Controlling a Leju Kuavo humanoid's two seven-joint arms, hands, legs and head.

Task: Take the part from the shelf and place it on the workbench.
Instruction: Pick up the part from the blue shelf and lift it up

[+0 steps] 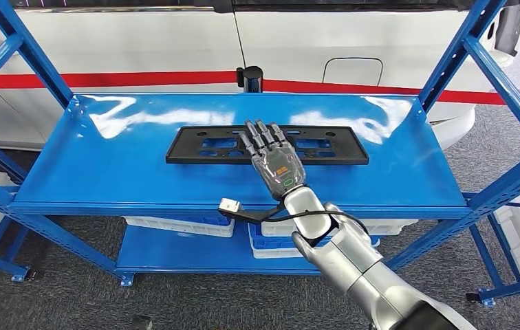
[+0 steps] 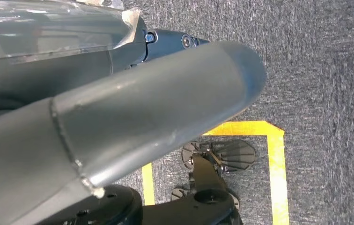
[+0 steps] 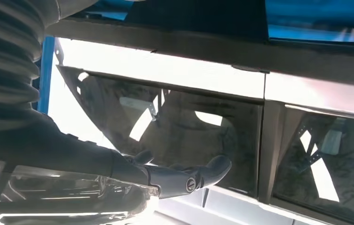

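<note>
Hand over the part

Part (image 1: 267, 144), a flat black frame, lies on the blue shelf (image 1: 92, 165). Our right hand (image 1: 275, 161) lies over its middle, fingers stretched out flat, gripping nothing. Of our left hand (image 2: 119, 112) we cannot tell the state.

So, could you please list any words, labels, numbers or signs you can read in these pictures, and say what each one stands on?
No text can be read in any view.
Right robot hand: orange and green marks on its back, too small to read.
Black part on the blue shelf: no lettering visible.
White vehicle behind the shelf: a red stripe, no words.
Floor in the left wrist view: yellow tape lines, no characters.
</note>
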